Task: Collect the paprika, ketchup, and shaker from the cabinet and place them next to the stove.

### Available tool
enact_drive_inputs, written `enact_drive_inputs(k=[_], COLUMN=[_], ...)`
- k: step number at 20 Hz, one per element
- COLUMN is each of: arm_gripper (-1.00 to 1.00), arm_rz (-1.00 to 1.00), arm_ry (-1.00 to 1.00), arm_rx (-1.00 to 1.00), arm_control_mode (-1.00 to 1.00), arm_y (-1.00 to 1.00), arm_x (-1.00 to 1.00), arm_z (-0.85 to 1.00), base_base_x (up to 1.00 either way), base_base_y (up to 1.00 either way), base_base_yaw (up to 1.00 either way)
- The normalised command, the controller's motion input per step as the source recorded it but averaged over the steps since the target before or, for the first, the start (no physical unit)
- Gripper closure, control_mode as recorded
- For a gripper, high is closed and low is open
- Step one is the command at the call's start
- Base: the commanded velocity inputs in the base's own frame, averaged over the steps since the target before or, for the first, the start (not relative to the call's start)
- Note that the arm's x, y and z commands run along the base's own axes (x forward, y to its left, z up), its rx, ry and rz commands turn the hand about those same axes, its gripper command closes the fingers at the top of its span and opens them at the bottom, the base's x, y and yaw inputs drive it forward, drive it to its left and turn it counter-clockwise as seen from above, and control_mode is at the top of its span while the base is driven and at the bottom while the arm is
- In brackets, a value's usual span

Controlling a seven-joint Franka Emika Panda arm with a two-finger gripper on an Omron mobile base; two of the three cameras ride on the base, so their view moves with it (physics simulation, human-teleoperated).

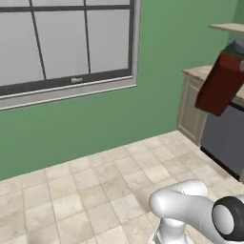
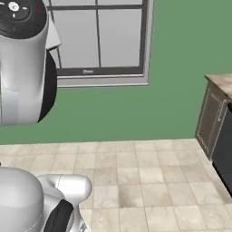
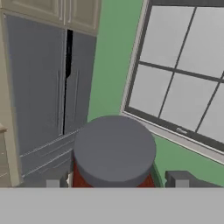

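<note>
We carry the paprika, a tall dark red jar with a grey lid, clamped between the jaws of the gripper, whose fingers flank its body. It hangs tilted in the air beside the kitchen counter. It looks rigid, light and smooth-walled, so gripping the body under the lid suits it. The left base view shows its red side; the hand view shows the lid, the window and tall grey doors.

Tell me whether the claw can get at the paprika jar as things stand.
Probably yes: in the hand view the paprika jar already sits between the claw fingertips, nothing between them. It looks gripped, though pad contact is hidden.
</note>
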Motion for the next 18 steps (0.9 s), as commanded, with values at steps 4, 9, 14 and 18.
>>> enact_drive_inputs(k=[4,9,14,18], arm_gripper=[1.00,1.00,1.00,1.00], arm_rz=[0.00,0.00,0.00,0.00], arm_ry=[0.00,0.00,0.00,0.00], arm_rx=[0.00,0.00,0.00,0.00], arm_control_mode=[1.00,1.00,1.00,1.00], arm_y=[0.00,0.00,0.00,0.00], arm_x=[0.00,0.00,0.00,0.00], arm_z=[0.00,0.00,0.00,0.00], base_base_x=[-0.27,-0.15,-0.13,-0.24], base_base_y=[0.33,0.27,0.19,0.19], base_base_yaw=[0.53,0.56,0.57,0.54])
